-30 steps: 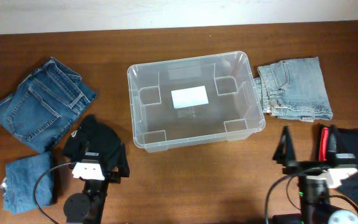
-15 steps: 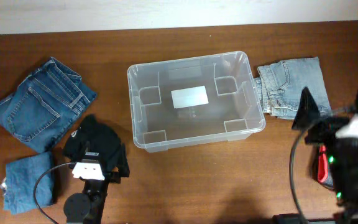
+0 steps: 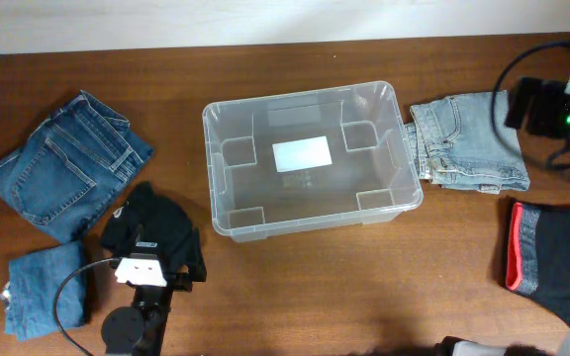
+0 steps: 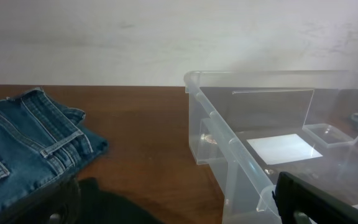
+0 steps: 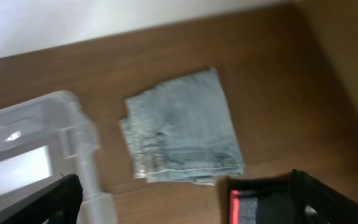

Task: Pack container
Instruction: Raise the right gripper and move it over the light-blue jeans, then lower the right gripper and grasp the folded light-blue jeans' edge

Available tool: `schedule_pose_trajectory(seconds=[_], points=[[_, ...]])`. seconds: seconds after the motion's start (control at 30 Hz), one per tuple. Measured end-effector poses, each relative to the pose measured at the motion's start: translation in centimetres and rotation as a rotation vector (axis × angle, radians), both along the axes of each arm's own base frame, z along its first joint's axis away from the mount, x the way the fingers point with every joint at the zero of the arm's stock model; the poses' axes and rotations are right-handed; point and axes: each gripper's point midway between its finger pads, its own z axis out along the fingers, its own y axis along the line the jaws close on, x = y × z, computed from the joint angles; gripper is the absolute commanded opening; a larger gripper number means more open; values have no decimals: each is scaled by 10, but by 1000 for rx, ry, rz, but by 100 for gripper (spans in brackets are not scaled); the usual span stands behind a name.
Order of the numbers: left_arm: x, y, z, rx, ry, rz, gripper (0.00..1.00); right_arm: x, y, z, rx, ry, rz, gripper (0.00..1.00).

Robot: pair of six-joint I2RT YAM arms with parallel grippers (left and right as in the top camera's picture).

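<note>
Overhead, the container [image 3: 295,193] sits empty mid-frame, its long axis running left to right. Folded pale jeans [image 3: 468,141] lie just beside its right short end. The right gripper [image 5: 185,177] hangs by them at the upper right, jaws spread and holding nothing, with the container to its left. The left gripper [image 4: 173,199], also released, sits lower left by a black garment [image 3: 156,227]

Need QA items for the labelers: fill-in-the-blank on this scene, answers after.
Inside the container there is only a white ____.
The light-blue jeans lie on the container's ____ side.
The black garment on the right has a ____ band.
The left gripper and right gripper are both ____.
Answers: label; right; red; open.
</note>
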Motion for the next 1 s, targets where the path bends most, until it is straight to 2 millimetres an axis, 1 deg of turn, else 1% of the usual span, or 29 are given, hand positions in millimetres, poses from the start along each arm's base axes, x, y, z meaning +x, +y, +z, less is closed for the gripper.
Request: schedule_pose_trajectory(seconds=[0.07,0.1,0.13,0.17,0.23,0.27,0.33,0.37,0.4,0.43,0.47,0.53,0.6,0.77,0.87,0.93,0.97,1.0], points=[[0,0,0,0,0,0,100,2,-27,-14,25,28,-61,98],[0,0,0,0,0,0,100,3,-53,-22,39,32,-117,98],[0,0,0,0,0,0,100,3,-62,-23,43,27,-136,98],[0,0,0,0,0,0,100,1,-76,-23,52,15,-167,98],[0,0,0,0,0,0,100,0,-90,-25,75,2,-190,98],[0,0,0,0,0,0,100,2,-97,-30,100,2,-195,98],[0,0,0,0,0,0,100,7,-103,-43,141,18,-192,98],[0,0,0,0,0,0,100,14,-107,-58,175,44,-187,98],[0,0,0,0,0,0,100,21,-110,-78,208,81,-178,98],[0,0,0,0,0,0,100,26,-112,-92,230,107,-172,98],[0,0,0,0,0,0,100,29,-113,-101,243,124,-166,98],[0,0,0,0,0,0,100,39,-116,-139,285,197,-129,98],[0,0,0,0,0,0,100,43,-119,-163,308,243,-115,98],[0,0,0,0,0,0,100,45,-125,-214,364,341,-116,98],[0,0,0,0,0,0,100,42,-123,-245,409,411,-119,98],[0,0,0,0,0,0,100,40,-122,-259,428,443,-114,98],[0,0,0,0,0,0,100,39,-121,-276,446,478,-105,98],[0,0,0,0,0,0,100,38,-120,-285,457,497,-102,99]])
